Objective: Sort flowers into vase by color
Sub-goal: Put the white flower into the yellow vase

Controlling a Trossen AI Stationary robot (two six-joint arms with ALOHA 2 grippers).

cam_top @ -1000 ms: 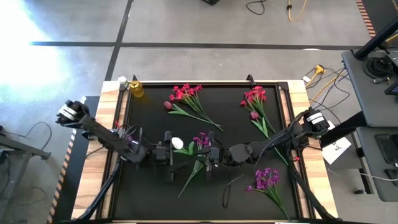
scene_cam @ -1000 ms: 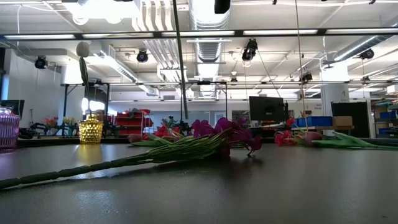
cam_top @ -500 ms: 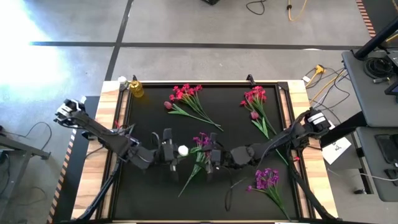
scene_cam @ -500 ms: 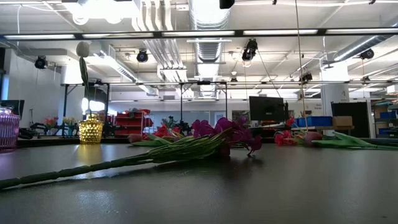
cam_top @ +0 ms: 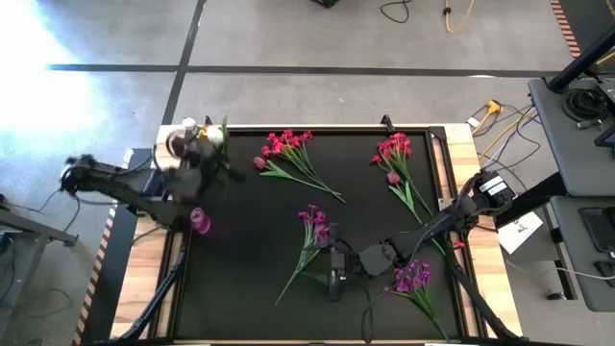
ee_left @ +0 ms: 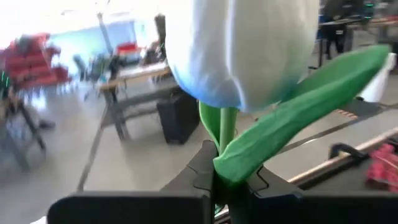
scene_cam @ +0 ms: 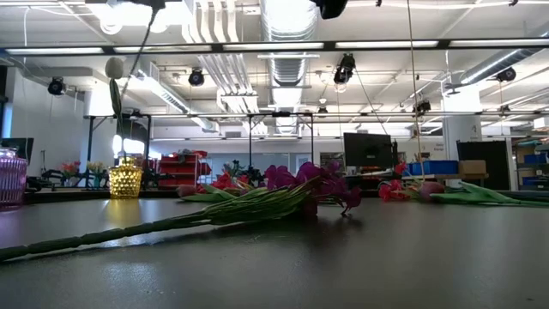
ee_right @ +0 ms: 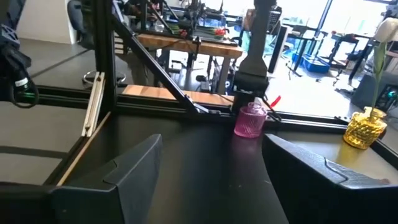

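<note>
The left gripper (cam_top: 207,154) is raised over the far left corner of the table (cam_top: 240,279), close to the yellow vase (scene_cam: 125,178). Its fingers are clenched on the stem of a white tulip (ee_left: 245,50). In the left wrist view the stem runs down between the two dark fingers, and a green leaf (ee_left: 298,121) angles out beside the white head. In the high view the gripper is blurred, so its exact position relative to the yellow vase cannot be resolved.

The pink vase (cam_top: 200,221) stands near the left edge of the table, nearer than the yellow vase. In the low view the yellow vase already holds one stem with a pale bud (scene_cam: 114,69) at its top.

The right gripper (cam_top: 333,269) is low over the near centre of the table. Its fingers (ee_right: 134,168) are spread apart with nothing between them.

Remaining flowers lie flat on the black mat:
- A purple bunch (cam_top: 312,223) at the centre, with its stem running toward the near left.
- A second purple bunch (cam_top: 411,279) at the near right, just beside the right arm.
- A red-pink bunch (cam_top: 286,146) at the far centre, with a pink bud (cam_top: 259,163) beside it.
- A second red-pink bunch (cam_top: 394,152) at the far right.
</note>
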